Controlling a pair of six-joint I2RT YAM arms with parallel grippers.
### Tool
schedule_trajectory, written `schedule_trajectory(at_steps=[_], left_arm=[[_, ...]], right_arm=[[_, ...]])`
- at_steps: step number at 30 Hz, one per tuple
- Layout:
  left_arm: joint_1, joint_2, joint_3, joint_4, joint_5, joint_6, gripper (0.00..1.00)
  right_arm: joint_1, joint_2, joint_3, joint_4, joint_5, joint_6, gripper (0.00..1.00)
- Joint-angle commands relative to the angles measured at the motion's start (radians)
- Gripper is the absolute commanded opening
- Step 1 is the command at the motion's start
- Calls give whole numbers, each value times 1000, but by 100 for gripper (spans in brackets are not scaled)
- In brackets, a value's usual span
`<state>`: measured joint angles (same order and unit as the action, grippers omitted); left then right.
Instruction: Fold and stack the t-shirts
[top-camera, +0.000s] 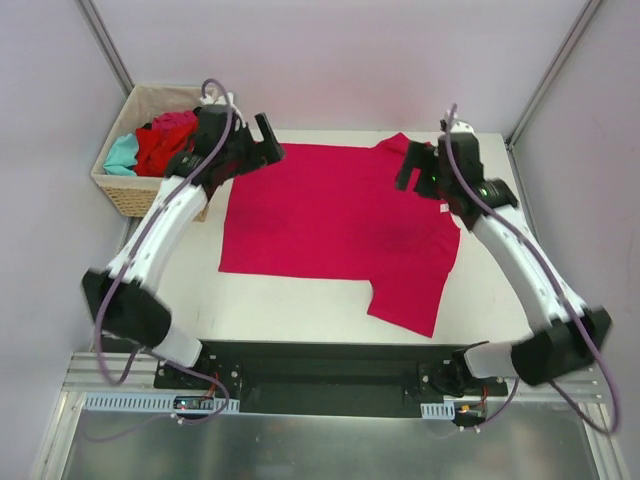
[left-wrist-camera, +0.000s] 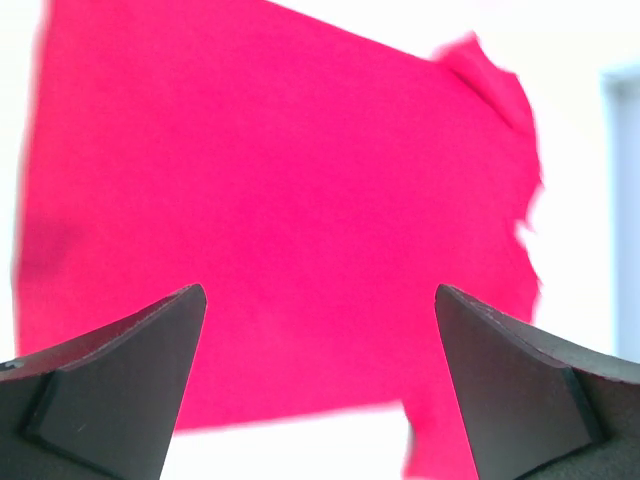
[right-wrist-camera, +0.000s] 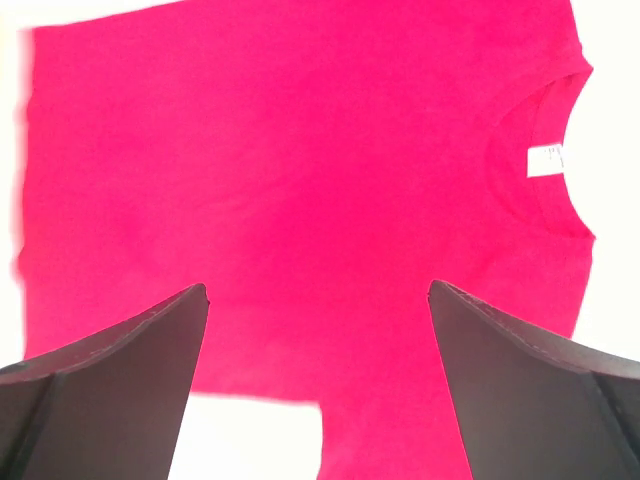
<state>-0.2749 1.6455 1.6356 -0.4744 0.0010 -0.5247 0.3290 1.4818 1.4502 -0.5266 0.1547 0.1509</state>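
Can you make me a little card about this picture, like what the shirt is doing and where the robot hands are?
magenta-pink t-shirt: spread flat on the table, not folded
white tag: shows at the neck, at the robot's right end
other t-shirts: red, teal and pink, bunched in the basket, far left
left gripper: jaws wide open, empty, over the shirt's far left corner
right gripper: jaws wide open, empty, over the neck end

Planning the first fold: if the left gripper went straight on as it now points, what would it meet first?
Probably the magenta t-shirt lying flat on the table: its body fills the view between the open jaws of the left gripper. How far off it is, I cannot tell.
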Motion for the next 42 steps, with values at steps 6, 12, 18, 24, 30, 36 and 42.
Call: schedule_trajectory(at_steps=[6,12,18,24,30,36,42], left_arm=[[-10,-481,-689,77,68,-47,99],[31,-616,-919,137,37,-133,99],[106,-674,-1083,221,24,-218,99],[158,-673,-1140,246,-19,-235,98],[236,-622,-1175,281,-13,-250,92],[263,-566,-1182,315,-25,-242,82],[295,-529,-1209,382,-9,-250,71]], right_arm=[[48,-561,-548,-134,39,7,96],[47,-762,-649,-214,-24,33,96],[45,-845,-660,-283,-10,13,96],[47,-882,-680,-300,-38,16,96],[47,-902,-671,-319,-56,15,96],[47,-914,-659,-328,-53,15,96],[45,-911,-662,-332,-53,16,96]])
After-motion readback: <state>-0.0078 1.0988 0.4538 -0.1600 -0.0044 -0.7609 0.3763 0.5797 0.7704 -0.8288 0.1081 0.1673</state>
